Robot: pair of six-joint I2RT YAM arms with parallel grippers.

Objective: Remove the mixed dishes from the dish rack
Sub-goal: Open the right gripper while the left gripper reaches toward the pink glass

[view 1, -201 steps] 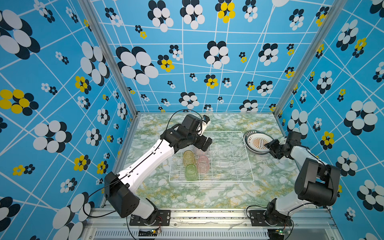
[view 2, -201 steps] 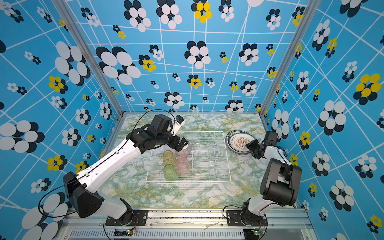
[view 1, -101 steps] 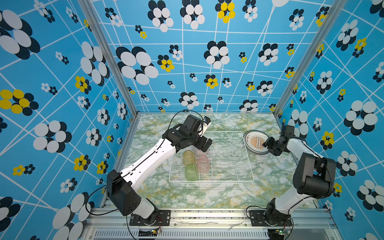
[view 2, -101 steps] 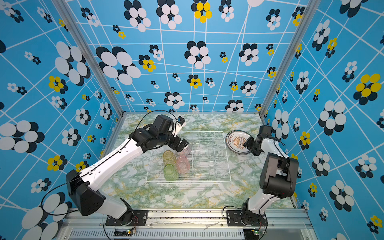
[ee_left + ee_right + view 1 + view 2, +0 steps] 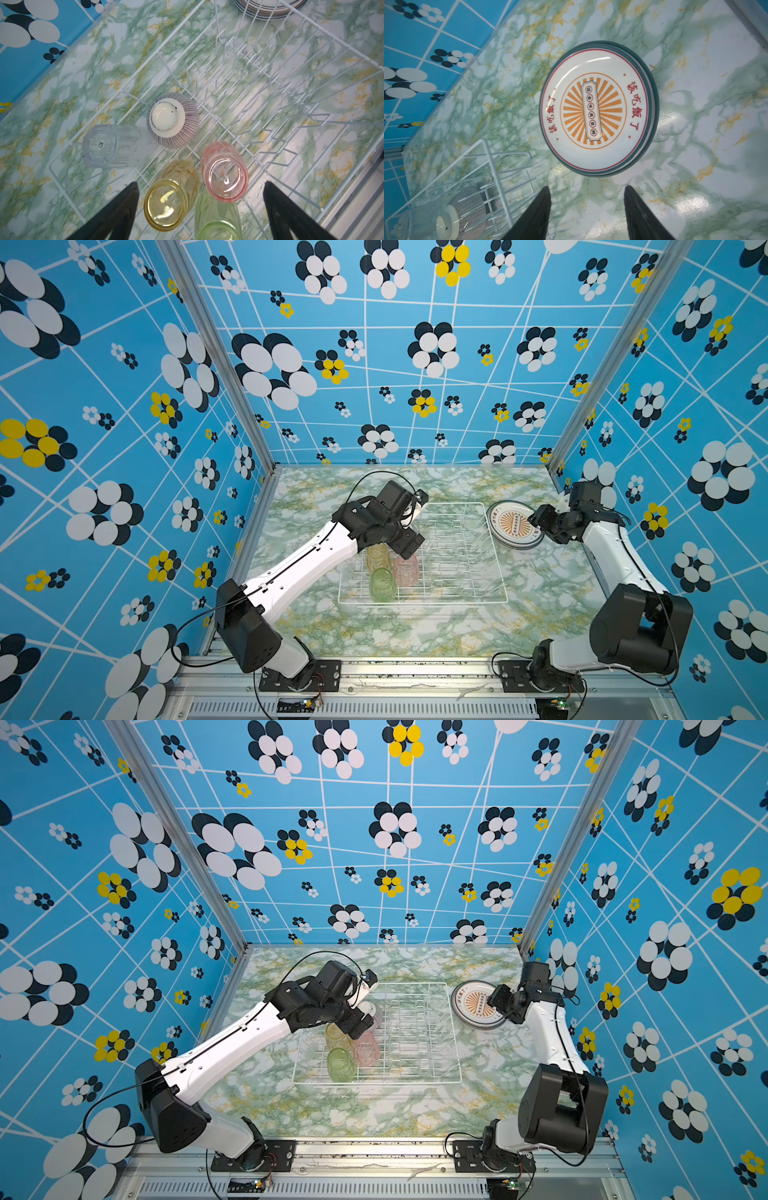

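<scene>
I had the left arm (image 5: 307, 560) stretched from its base at the near edge, its white forearm running diagonally toward the middle. The wrist was bent so the left claw (image 5: 409, 542) pointed down. Its two black fingers (image 5: 116, 212) stood spread wide, gripping nothing. My right arm (image 5: 615, 547) rose from its own base, elbow folded high at the near right, and its forearm reached toward the far right corner. There the wrist turned inward and the right claw (image 5: 587, 187) tilted down, its fingers parted with nothing between them.
</scene>
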